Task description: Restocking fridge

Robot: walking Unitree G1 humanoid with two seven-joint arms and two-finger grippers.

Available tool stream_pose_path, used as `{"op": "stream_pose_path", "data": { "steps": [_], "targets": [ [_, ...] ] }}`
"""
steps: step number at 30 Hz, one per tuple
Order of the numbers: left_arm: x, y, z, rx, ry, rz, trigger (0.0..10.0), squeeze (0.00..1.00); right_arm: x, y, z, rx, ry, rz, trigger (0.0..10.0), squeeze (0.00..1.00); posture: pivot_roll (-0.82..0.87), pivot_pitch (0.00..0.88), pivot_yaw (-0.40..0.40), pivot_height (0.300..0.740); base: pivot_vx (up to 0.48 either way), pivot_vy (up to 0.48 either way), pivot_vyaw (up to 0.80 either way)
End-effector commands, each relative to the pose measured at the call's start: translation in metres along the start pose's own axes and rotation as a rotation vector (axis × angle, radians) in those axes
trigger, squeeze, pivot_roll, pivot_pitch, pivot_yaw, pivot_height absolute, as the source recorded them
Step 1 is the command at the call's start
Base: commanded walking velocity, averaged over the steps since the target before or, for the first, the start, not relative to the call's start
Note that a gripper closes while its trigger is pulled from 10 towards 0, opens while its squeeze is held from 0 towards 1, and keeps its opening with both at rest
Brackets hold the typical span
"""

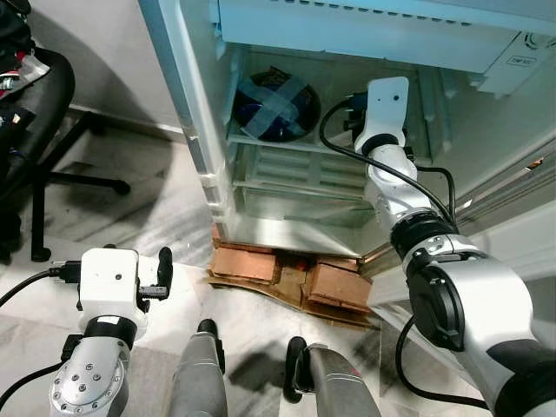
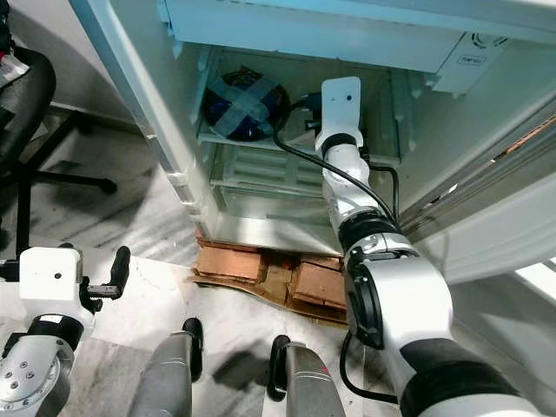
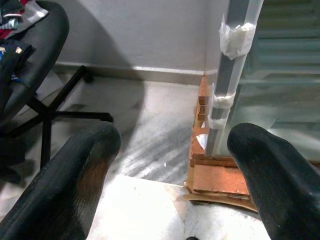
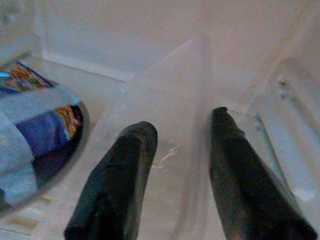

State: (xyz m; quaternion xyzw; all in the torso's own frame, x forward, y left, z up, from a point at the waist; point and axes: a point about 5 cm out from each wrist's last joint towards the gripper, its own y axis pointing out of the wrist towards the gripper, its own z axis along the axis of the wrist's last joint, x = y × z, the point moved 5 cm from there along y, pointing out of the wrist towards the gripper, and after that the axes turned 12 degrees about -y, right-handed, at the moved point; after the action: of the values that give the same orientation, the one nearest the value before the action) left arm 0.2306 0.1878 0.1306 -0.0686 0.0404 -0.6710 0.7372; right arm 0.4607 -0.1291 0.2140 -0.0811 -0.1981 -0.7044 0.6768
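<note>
- Nearest the lens were the robot's own two grey legs [image 1: 198, 378], rounded and matte, planted on pale marble floor [image 1: 156, 208] short of the fridge [image 1: 261, 187].
- Far left of the fridge stood a black office chair [image 1: 39, 130], spidery metal base on the stone.
- The left gripper [image 3: 165, 165] hung low, left of the fridge's foot, fingers spread wide on nothing, aimed at the taped door edge [image 3: 235, 65].
- The fridge sat on reddish bricks [image 1: 248, 261] over a buckled sheet of cardboard [image 1: 295, 300]. That footing looked rough; a hard shove inside might rock it.
- On the fridge's clear shelf [image 1: 278, 143] lay the task's thing, a round dark-blue bowl [image 1: 276, 106] crossed with pale tape, glossy, at the shelf's left.
- The right gripper [image 4: 177, 165] reached inside, right of the bowl, fingers parted with a moderate gap and holding a clear plastic container [image 4: 175, 85].
- Risk, as I judged it: the black cable [image 1: 382, 169] on the arm could snag the shelf, or a leftward swing could clip the bowl.
</note>
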Motion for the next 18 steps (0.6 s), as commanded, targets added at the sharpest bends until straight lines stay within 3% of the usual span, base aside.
{"op": "stream_pose_path", "data": {
  "steps": [1,10,18],
  "targets": [
    [-0.004,-0.002,-0.010,-0.042,0.005,0.024,10.0,0.00,0.002,-0.001,-0.005,-0.010,-0.059,-0.007,10.0,1.00,0.40,0.366,-0.071,0.740,0.000,0.000,0.00],
    [-0.004,0.001,-0.010,-0.041,0.004,0.034,10.0,0.00,0.014,-0.001,-0.005,0.012,-0.165,-0.037,10.0,1.00,0.39,0.362,-0.073,0.740,0.000,0.000,0.00],
    [-0.003,0.001,-0.012,-0.046,0.005,0.028,10.0,0.00,0.025,-0.002,-0.008,0.018,-0.189,-0.064,10.0,1.00,0.39,0.355,-0.067,0.740,0.000,0.000,0.00]
  ]
}}
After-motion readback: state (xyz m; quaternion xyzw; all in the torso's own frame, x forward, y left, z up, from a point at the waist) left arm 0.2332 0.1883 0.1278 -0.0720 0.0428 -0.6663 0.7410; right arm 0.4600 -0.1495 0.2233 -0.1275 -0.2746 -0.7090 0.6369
